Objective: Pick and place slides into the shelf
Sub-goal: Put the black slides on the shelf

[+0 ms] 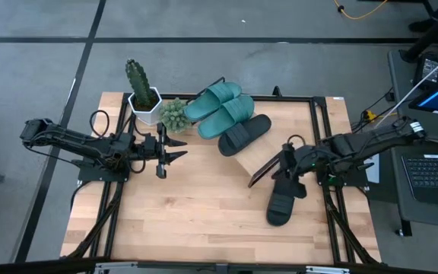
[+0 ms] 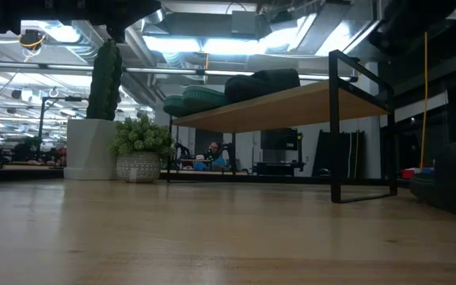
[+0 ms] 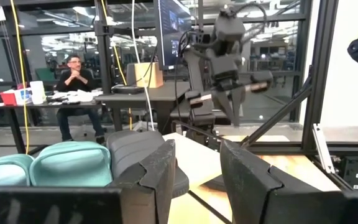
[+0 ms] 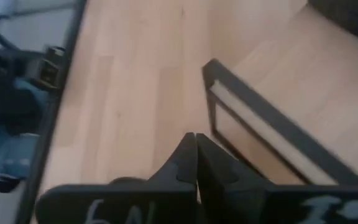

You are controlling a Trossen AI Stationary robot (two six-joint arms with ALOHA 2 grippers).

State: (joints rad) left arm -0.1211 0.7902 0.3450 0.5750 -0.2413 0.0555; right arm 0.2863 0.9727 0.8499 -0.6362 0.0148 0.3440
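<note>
Nearest lay one black slide (image 1: 281,204) on the tabletop (image 1: 188,213) just beside the right gripper (image 1: 286,172), its fingers clenched on nothing, while farther back the shelf (image 1: 280,129) carried three slides, two teal (image 1: 223,109) and one black (image 1: 243,134), and the left gripper (image 1: 179,150) hung parted and empty; no writing was readable.

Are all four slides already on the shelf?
No, three slides lie on the shelf, but one black slide lies on the table beside it.

Your two arms (image 1: 74,143) are dark, jointed, with looped black cables; the right gripper (image 4: 194,163) shows white markings.
</note>
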